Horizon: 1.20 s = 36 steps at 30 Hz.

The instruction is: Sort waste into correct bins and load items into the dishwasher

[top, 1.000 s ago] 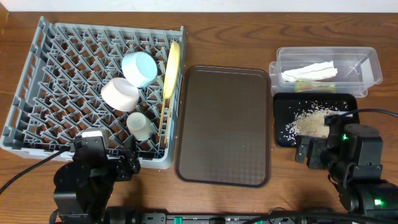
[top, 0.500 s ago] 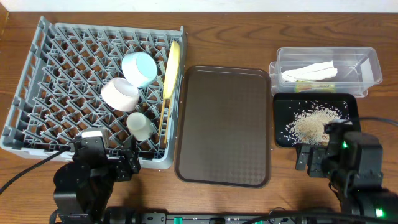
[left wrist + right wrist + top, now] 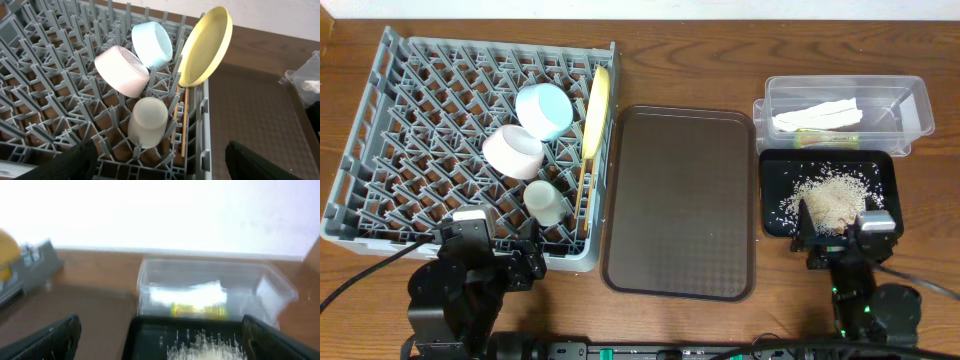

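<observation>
The grey dish rack holds the yellow plate on edge, the light blue bowl, the white-pink bowl, the white cup and the chopsticks. They also show in the left wrist view: plate, blue bowl, pink bowl, cup. The clear tub holds the napkin and wrapper. Rice scraps lie in the black tray. My left gripper is open and empty at the rack's front edge. My right gripper is open and empty at the black tray's front edge.
The brown serving tray lies between rack and bins. Cables run along the table's front edge at both arms. In the right wrist view the tub and black tray are blurred, with a white wall behind.
My right arm has moved forward a little and turned, its fingers now over the front of the black tray. The left arm has not moved.
</observation>
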{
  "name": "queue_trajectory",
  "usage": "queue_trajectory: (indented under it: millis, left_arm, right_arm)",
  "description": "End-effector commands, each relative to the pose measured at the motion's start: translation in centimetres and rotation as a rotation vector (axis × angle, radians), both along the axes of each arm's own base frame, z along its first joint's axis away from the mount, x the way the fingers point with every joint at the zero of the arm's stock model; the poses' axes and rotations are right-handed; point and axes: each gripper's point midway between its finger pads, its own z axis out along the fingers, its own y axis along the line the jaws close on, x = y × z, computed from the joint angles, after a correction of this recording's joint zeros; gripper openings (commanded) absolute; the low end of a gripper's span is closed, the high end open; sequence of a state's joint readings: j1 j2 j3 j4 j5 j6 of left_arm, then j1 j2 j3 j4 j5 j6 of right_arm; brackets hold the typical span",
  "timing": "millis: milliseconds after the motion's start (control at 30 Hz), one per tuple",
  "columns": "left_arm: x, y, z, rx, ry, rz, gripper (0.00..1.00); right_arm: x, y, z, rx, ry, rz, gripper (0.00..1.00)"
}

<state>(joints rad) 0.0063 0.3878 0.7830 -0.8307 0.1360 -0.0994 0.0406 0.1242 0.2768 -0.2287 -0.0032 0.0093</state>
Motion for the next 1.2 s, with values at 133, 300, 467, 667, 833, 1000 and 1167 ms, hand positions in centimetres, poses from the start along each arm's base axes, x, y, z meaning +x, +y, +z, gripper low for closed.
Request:
queue_trajectory:
  millis: [133, 300, 467, 667, 833, 1000, 1167]
  left_arm:
    - [0.0, -0.2, 0.1, 0.008, -0.006, -0.017, 0.84]
    - [0.0, -0.2, 0.1, 0.008, -0.006, -0.017, 0.85]
    - [0.0, -0.2, 0.1, 0.008, -0.006, -0.017, 0.85]
    - [0.0, -0.2, 0.1, 0.008, -0.006, -0.017, 0.85]
    - [0.0, -0.2, 0.1, 0.008, -0.006, -0.017, 0.85]
    - [0.0, -0.2, 0.1, 0.008, -0.006, -0.017, 0.85]
    - [0.0, -0.2, 0.1, 0.008, -0.006, -0.017, 0.85]
  right_arm:
    - [0.6, 0.2, -0.3, 0.003, -0.215, 0.010, 0.99]
    - [0.7, 0.2, -0.8, -0.014, -0.247, 0.009, 0.99]
    - [1.0, 0.2, -3.6, -0.058, -0.131, 0.008, 0.99]
    - [1.0, 0.0, -6.8, -0.060, -0.003, 0.001, 0.99]
    - [1.0, 0.0, -6.8, -0.059, -0.002, 0.002, 0.99]
    - [1.0, 0.0, -6.8, -0.059, -0.001, 0.002, 0.99]
    - [1.0, 0.0, -6.8, -0.059, -0.001, 0.002, 0.99]
